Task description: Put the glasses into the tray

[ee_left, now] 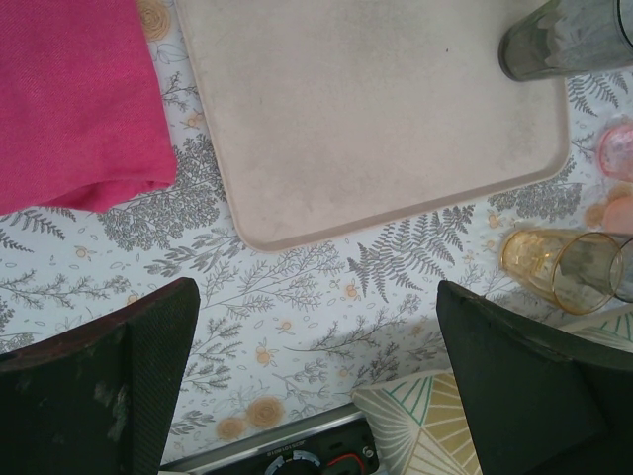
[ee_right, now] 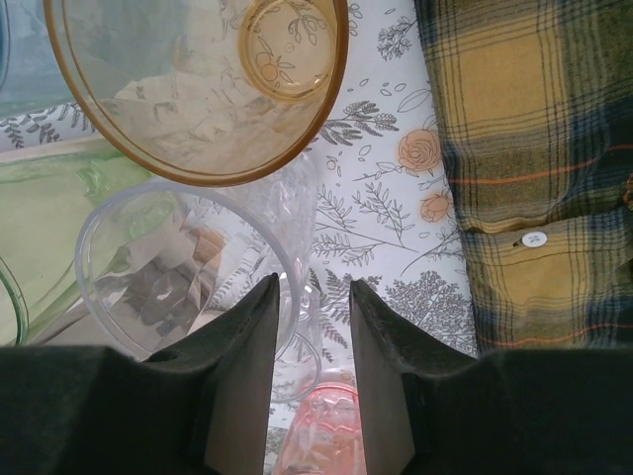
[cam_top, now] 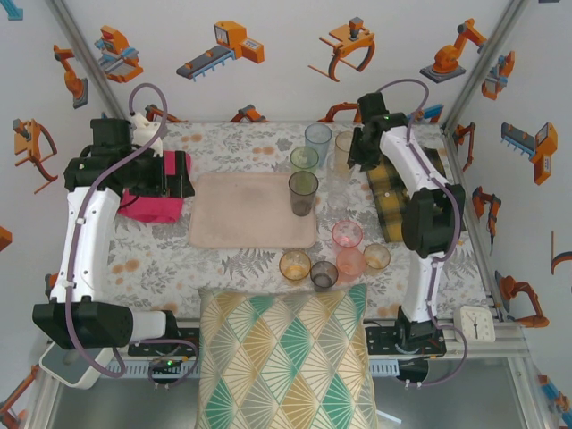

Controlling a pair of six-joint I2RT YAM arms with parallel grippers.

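Note:
The pale pink-beige tray point(cam_top: 253, 210) point(ee_left: 376, 119) lies mid-table with one tall grey-green glass point(cam_top: 303, 193) point(ee_left: 564, 40) standing at its right edge. Green point(cam_top: 304, 161), blue point(cam_top: 318, 138) and amber point(cam_top: 344, 143) glasses stand behind it. Pink point(cam_top: 348, 235), amber point(cam_top: 295, 265) and grey point(cam_top: 323, 274) ones stand in front. My right gripper point(ee_right: 315, 282) point(cam_top: 357, 159) is narrowly open astride the wall of a clear glass point(ee_right: 168, 267): the left finger is inside against the rim, the right finger outside and apart. My left gripper point(ee_left: 316, 297) is wide open and holds nothing, near the tray's left corner.
A bright pink folded cloth point(cam_top: 147, 206) point(ee_left: 69, 99) lies left of the tray. A plaid shirt point(cam_top: 398, 192) point(ee_right: 534, 148) lies along the right side. A patterned cushion point(cam_top: 281, 357) sits at the table's front edge. The amber glass point(ee_right: 198, 89) stands close beside the clear one.

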